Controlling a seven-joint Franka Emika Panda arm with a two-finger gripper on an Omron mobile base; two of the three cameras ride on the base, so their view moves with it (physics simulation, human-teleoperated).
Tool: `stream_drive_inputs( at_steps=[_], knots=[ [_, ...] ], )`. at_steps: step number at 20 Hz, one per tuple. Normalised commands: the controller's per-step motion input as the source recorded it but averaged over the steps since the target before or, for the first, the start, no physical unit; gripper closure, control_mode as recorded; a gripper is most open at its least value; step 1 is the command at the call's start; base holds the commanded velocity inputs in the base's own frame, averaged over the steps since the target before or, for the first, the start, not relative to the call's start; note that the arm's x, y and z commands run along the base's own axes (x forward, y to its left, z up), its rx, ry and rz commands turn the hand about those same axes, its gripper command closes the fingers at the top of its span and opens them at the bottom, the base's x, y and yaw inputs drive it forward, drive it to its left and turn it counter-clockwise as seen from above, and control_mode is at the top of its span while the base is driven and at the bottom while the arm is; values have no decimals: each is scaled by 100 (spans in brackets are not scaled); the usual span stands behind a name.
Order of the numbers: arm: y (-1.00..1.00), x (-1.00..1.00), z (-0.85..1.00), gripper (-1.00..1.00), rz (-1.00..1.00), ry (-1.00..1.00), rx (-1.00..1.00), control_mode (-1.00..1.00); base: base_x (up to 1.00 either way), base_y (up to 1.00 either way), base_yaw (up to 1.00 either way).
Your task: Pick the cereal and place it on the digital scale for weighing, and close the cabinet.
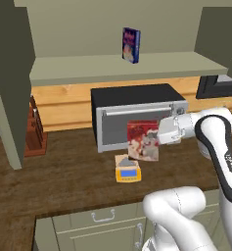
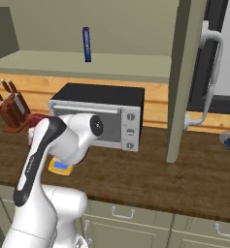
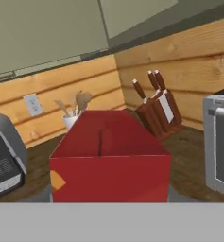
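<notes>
- Red and pale-patterned, the upright rectangular cereal box (image 1: 144,140) hangs in front of the black-and-silver microwave (image 1: 137,115), just above the small yellow-orange digital scale (image 1: 128,169) on the dark wooden counter (image 1: 63,181).
- The two-finger gripper (image 1: 162,132) comes at the box from its right side and is pinched on that edge; the box is carried, not resting, with its lower edge apparently just clear of the scale's grey plate.
- A side grip probably leaves the bottom face free, so the box can be set flat on the plate.
- Its long axis runs vertically with a slight lean, and the printed front faces out toward the robot's base.
- In the hand view the red box (image 3: 111,158) sits close below the camera, its narrow face toward the lens.
- The slim blue box (image 1: 130,44) stands alone on the shelf of the olive-green wall cabinet (image 1: 112,66).
- The panelled door with its long silver handle (image 2: 211,72) stands swung out, so closing appears still to be done.
</notes>
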Motion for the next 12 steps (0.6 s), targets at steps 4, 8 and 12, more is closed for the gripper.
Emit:
stream_drive_inputs(
  at_steps=[4,8,12],
  knots=[
    [0,42,-61,100,1,0,18,-100,0,0,0],
    [0,9,-27,100,3,-16,3,-100,0,0,0],
    [0,17,-13,100,0,-10,0,-100,0,0,0]
  ],
)
